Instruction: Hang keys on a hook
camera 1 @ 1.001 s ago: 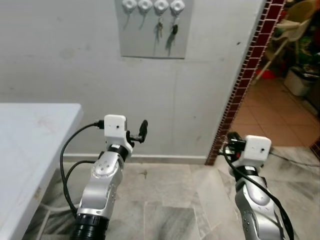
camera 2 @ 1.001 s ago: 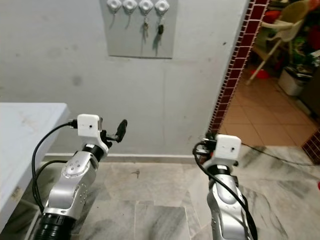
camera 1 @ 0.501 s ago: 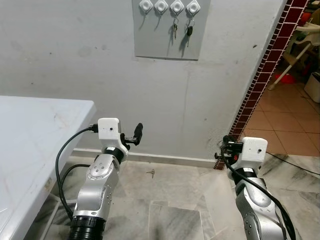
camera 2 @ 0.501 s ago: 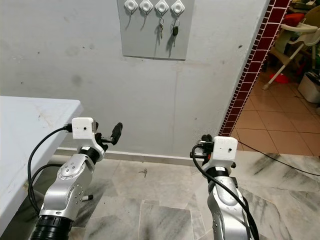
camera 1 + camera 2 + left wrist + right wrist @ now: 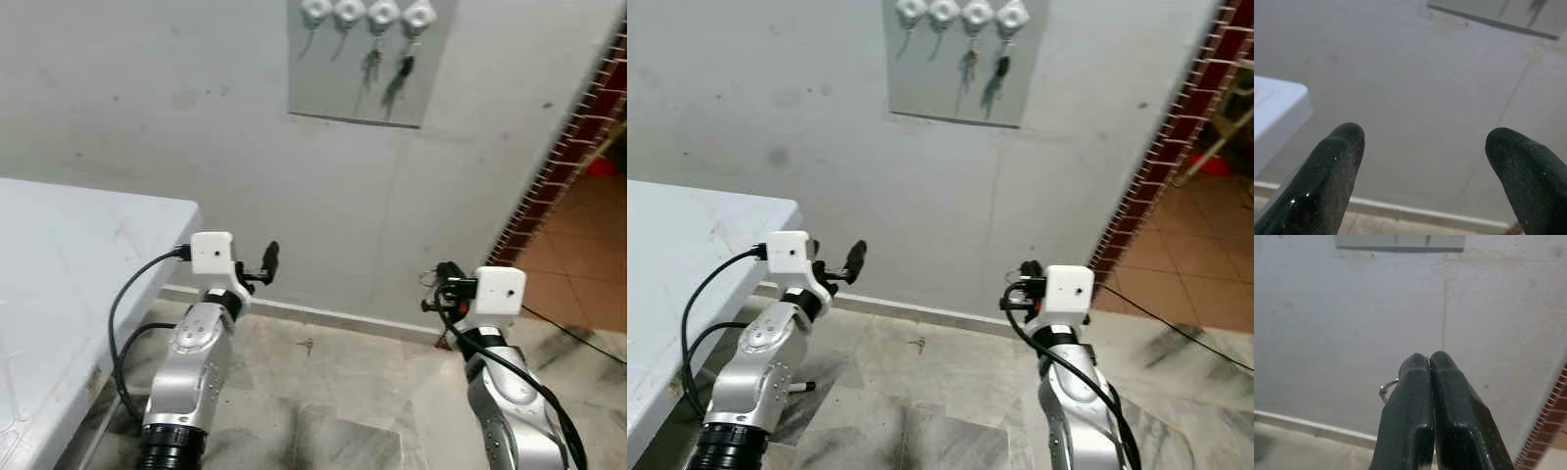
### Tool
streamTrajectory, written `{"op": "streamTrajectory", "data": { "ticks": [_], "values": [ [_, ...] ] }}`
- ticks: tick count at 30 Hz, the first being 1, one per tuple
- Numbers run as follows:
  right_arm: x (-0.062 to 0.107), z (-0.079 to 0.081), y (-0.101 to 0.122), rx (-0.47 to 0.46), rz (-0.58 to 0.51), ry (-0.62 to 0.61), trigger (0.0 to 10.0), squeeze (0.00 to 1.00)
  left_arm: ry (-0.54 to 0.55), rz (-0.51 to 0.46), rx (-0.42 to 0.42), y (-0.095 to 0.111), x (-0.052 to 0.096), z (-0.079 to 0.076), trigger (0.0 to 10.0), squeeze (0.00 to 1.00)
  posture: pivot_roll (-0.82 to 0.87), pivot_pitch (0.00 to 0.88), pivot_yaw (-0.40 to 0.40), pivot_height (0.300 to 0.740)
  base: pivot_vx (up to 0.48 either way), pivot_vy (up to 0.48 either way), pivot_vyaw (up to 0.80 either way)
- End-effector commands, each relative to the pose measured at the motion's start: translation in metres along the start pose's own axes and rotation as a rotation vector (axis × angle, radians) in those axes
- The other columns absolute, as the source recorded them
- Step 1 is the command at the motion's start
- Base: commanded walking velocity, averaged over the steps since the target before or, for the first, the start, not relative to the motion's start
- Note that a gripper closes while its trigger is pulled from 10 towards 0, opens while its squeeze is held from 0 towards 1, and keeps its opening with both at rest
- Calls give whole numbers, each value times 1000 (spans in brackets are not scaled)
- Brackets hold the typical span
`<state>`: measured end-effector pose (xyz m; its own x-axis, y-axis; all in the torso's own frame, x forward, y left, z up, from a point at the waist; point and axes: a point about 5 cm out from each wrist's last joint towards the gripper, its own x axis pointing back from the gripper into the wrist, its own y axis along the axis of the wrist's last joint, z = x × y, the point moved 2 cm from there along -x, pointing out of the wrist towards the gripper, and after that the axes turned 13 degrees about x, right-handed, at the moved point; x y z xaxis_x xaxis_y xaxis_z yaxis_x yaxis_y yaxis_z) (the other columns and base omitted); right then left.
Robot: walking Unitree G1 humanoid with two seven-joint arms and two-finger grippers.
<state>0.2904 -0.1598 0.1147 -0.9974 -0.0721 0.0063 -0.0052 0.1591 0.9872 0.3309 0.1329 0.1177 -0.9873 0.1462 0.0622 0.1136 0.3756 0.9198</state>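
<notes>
Metal key ring (image 5: 1385,389) between the right pincer's (image 5: 1429,363) closed fingertips.

The wall (image 5: 147,108) looks like matt, slightly stained plaster. The floor (image 5: 333,392) is polished veined marble. The arms (image 5: 191,357) are brushed silver metal with white plastic wrist housings (image 5: 212,253). The right gripper (image 5: 1429,363) has matt black rubbery fingers (image 5: 1410,401) pinching a shiny metal ring (image 5: 1386,389).
</notes>
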Motion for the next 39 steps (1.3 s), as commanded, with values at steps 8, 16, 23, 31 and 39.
{"op": "streamTrajectory", "data": {
  "ticks": [8,16,23,31,39],
  "values": [
    [1,-8,10,7,-38,-14,10000,0,-38,1,-8,0,-2,-12,10000,0,39,24,-27,740,424,0,0],
    [2,-8,10,6,-41,-8,10000,0,-33,2,0,0,-2,-12,10000,0,40,25,-29,740,438,0,0],
    [2,-8,11,6,-43,-6,10000,0,-31,2,0,0,-2,-12,10000,0,40,27,-29,740,441,0,0],
    [3,-7,13,3,-53,-3,10000,0,-27,5,2,-1,-2,-12,10000,0,40,29,-29,740,447,0,0],
    [3,-8,16,0,-64,0,10000,0,-27,4,1,-1,-1,-12,10000,0,41,32,-32,740,446,0,0]
  ]
}}
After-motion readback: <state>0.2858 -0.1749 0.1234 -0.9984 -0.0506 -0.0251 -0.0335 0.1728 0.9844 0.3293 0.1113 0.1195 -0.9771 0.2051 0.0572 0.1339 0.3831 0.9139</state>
